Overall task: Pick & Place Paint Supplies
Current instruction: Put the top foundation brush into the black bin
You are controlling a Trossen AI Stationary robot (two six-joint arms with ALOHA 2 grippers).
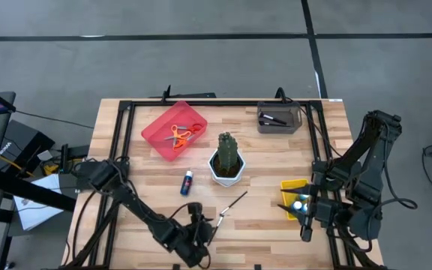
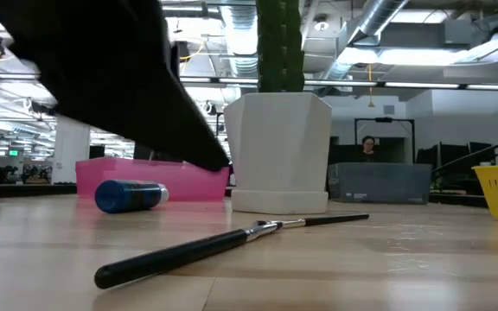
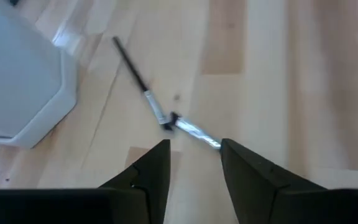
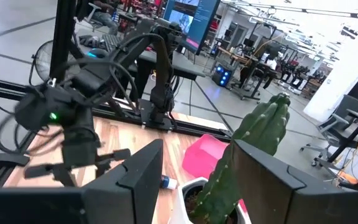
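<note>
A dark-handled paintbrush [image 1: 232, 204] [image 2: 232, 240] [image 3: 135, 71] lies flat on the wood table, slanting near the cactus pot. My left gripper [image 3: 193, 146] [image 1: 212, 223] is open over the brush's near end, which runs under one finger, and I see no touch. One blue bottle [image 1: 188, 182] [image 2: 128, 195] [image 4: 166, 182] lies on its side left of the pot. Orange-handled scissors [image 1: 178, 136] lie in the red tray [image 1: 160, 124]. My right gripper [image 4: 197, 162] [image 1: 297, 210] is open and holds nothing, at the yellow bin [image 1: 289, 185] by the table's right edge.
The green cactus [image 1: 227, 154] [image 4: 253, 149] in its white pot [image 2: 279, 147] [image 3: 17, 81] stands mid-table, just beyond the brush. A grey bin [image 1: 278, 124] with dark items sits at the far right. A black frame runs round the table. A person [image 2: 368, 147] sits far behind.
</note>
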